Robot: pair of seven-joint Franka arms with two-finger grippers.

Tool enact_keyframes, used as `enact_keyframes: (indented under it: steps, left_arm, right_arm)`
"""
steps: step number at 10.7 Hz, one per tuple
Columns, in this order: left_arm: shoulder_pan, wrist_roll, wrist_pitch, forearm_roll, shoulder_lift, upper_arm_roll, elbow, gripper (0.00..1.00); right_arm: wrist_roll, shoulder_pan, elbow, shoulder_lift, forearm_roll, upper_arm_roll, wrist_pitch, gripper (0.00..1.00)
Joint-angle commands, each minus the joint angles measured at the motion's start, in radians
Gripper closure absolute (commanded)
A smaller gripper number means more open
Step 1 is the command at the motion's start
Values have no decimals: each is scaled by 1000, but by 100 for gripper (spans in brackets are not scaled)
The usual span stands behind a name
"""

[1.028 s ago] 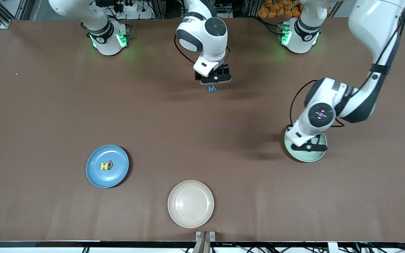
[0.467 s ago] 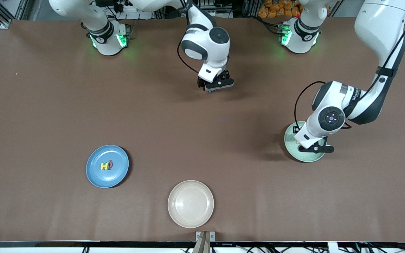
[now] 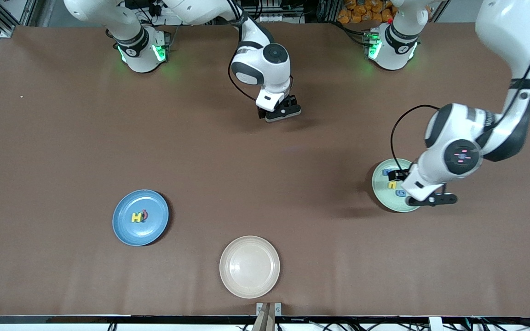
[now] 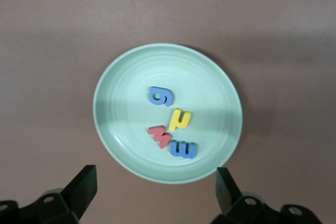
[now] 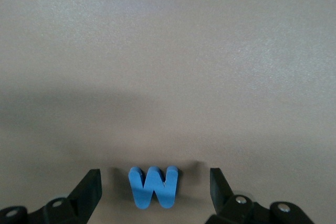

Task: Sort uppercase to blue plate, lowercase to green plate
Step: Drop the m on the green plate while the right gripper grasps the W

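The right gripper [image 5: 152, 192] is low over the counter [image 3: 62, 138], near the robots' bases. Its fingers [image 5: 86, 190] stand wide, one on each side of a blue W letter [image 5: 153, 186] that lies flat between them, not touching either.

The left gripper [image 4: 155, 190] hangs wide open and empty over the edge of the green plate [image 4: 115, 77]. In this plate lie four letters close together: a blue rounded one [image 4: 159, 96], a yellow one [image 4: 178, 119], a red one [image 4: 159, 137] and a blue one [image 4: 183, 149].

The blue plate [image 3: 127, 230] holds a yellow H [image 3: 136, 217] and a red letter [image 3: 145, 215]. The cream plate [image 3: 249, 266] stands nearest to the front camera.
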Motion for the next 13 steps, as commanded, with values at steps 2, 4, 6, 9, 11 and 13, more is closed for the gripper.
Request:
enact_keyframes:
  steps: [2, 4, 6, 9, 11, 13]
  left_arm:
    - [-9, 60, -102, -123, -71, 76, 119, 0]
    - [-63, 157, -111, -163, -111, 175, 160, 0]
    - [-130, 162, -169, -202, -157, 267, 196, 0]
    - [-219, 165, -271, -211, -170, 401, 280, 0]
    - [-274, 165, -283, -216, -200, 475, 293, 0]
    - [-345, 165, -285, -214, -232, 547, 292, 0]
  right_arm:
    - [7, 3, -14, -1, -12, 1, 9, 12]
    - [9, 8, -14, 10, -12, 2, 9, 13]
    - [13, 8, -12, 21, -9, 2, 18, 16]
    - [16, 8, -12, 23, -6, 5, 20, 25]
    - [15, 8, -9, 23, -6, 5, 18, 51]
    - [12, 8, -3, 23, -6, 5, 9, 82]
